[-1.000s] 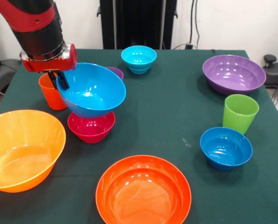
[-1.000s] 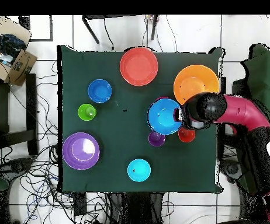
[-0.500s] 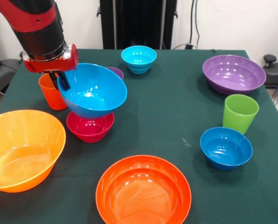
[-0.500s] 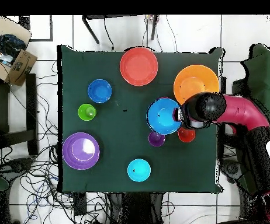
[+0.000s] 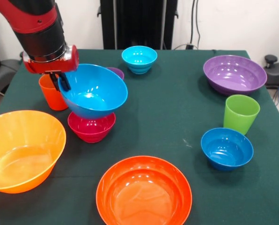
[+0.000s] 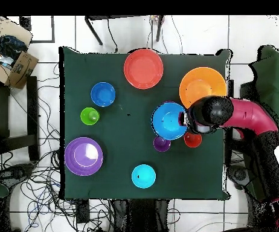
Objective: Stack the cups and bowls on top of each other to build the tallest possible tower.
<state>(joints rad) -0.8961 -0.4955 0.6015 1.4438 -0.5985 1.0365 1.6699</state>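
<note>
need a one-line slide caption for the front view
Gripper holds the tilted sky-blue bowl by its rim above the small magenta bowl; other bowls and cups sit unstacked.

No text, label, brand, number or sign is showing legibly in either view.
</note>
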